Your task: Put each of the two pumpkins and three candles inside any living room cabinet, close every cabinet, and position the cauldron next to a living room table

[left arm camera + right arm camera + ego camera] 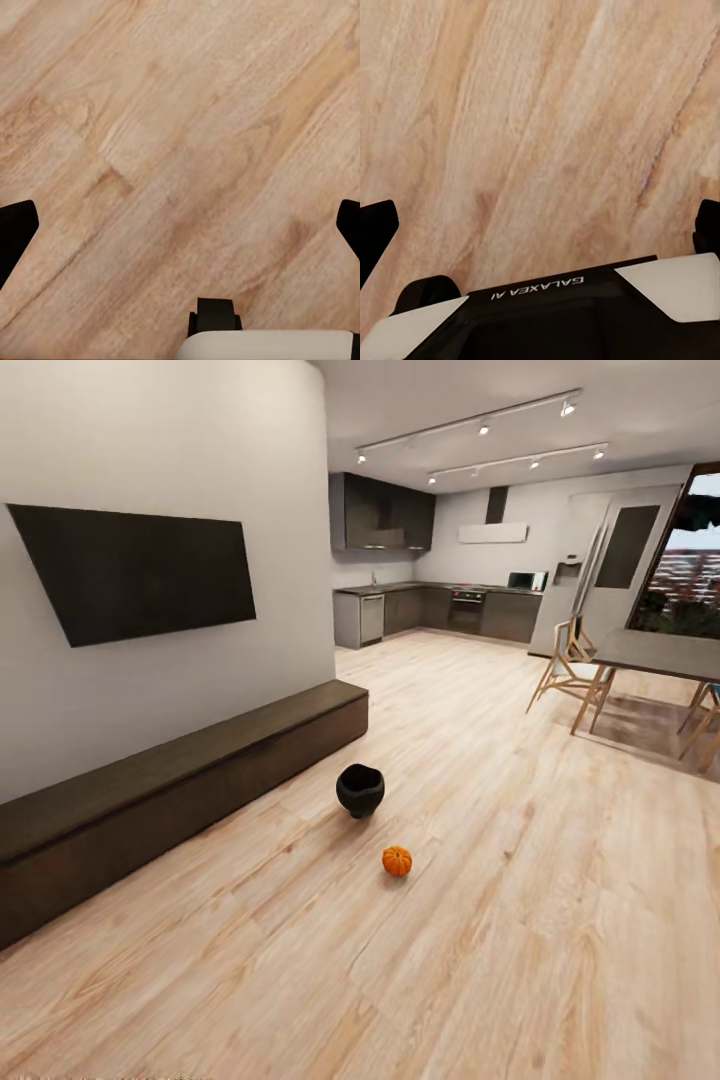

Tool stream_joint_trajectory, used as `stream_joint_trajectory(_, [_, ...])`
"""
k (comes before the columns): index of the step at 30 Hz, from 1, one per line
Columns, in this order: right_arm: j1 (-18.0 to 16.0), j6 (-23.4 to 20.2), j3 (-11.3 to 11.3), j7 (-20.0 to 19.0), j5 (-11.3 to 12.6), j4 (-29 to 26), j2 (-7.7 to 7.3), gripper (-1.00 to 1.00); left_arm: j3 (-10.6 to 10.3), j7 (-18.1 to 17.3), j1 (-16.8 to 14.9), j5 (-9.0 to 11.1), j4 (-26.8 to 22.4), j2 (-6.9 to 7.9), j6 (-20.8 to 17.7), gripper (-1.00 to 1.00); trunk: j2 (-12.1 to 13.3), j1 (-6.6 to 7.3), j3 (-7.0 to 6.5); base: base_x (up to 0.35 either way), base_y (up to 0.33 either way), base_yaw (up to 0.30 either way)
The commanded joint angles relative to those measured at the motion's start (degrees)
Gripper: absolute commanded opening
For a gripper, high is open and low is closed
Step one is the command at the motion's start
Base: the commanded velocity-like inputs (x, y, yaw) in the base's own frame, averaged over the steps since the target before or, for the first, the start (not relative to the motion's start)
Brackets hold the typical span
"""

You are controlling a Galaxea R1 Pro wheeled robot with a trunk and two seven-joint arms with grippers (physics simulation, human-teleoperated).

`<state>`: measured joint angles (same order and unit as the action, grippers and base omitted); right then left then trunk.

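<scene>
The black cauldron (360, 789) stands on the wooden floor, a short way out from the long dark brown cabinet (170, 785) that runs along the left wall with its fronts shut. One orange pumpkin (397, 861) lies on the floor just in front of the cauldron, slightly to its right. The other pumpkin and the candles are out of view. In the left wrist view my left gripper (180, 225) hangs open over bare floorboards, its dark fingertips (16, 232) wide apart. My right gripper (540, 225) is likewise open above the floor, nothing between its fingers (375, 236).
A dark TV (140, 568) hangs on the wall above the cabinet. A grey dining table (660, 653) with wooden chairs (570, 670) stands at the right. The grey kitchen units (440, 610) line the far wall. Wide floor lies between me and the cauldron.
</scene>
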<state>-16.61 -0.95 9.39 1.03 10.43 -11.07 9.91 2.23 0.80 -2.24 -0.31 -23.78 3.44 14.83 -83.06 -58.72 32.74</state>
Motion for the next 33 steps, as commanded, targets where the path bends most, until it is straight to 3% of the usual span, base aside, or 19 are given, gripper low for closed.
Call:
stream_joint_trajectory(1, [0.0,-0.1,0.1,0.1,0.4,-0.1,0.02,1.0,0.0,0.1,0.0,0.0,0.0,-0.01,0.2,1.0,0.0,-0.01,0.08,0.143,-0.138,0.279])
stream_joint_trajectory(23, [0.0,-0.1,0.1,0.1,0.4,0.0,0.06,1.0,0.1,0.1,0.0,0.0,0.0,-0.09,0.1,1.0,0.0,-0.01,0.75,0.041,-0.02,0.279])
stream_joint_trajectory(33, [0.0,0.0,0.1,0.2,0.3,0.0,0.07,1.0,0.1,0.1,0.0,0.0,0.1,-0.1,0.1,1.0,0.0,-0.01,1.07,0.239,0.0,0.279])
